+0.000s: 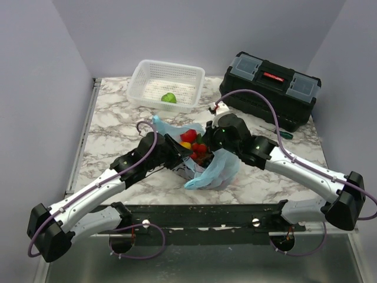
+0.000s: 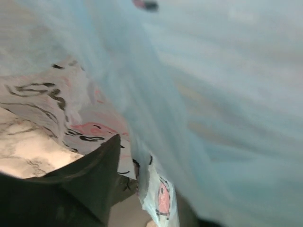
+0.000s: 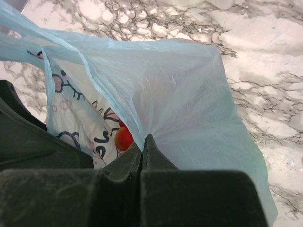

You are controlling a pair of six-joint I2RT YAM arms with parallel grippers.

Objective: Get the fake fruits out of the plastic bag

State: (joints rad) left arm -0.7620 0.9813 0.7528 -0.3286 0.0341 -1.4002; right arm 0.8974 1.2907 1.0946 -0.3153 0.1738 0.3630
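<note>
The plastic bag [image 1: 217,171] lies mid-table with its mouth open between my two grippers. The fake fruits [image 1: 189,137] show in the mouth: red pieces, a yellow piece and a dark green piece. My left gripper [image 1: 175,155] is closing on the bag's left edge; in the left wrist view the printed film [image 2: 161,198] runs between the fingers [image 2: 94,175], and the far finger is hidden. My right gripper [image 1: 213,140] is shut on the bag's right edge. In the right wrist view its jaws [image 3: 143,141] pinch the blue film [image 3: 189,104], with a red fruit [image 3: 124,138] just inside.
A white lattice basket [image 1: 177,75] at the back holds a lone light-green round fruit [image 1: 169,98]. A black toolbox [image 1: 270,88] stands back right. A green-handled screwdriver [image 1: 285,134] lies in front of it. The marble table's front edge [image 1: 200,206] is near the bag.
</note>
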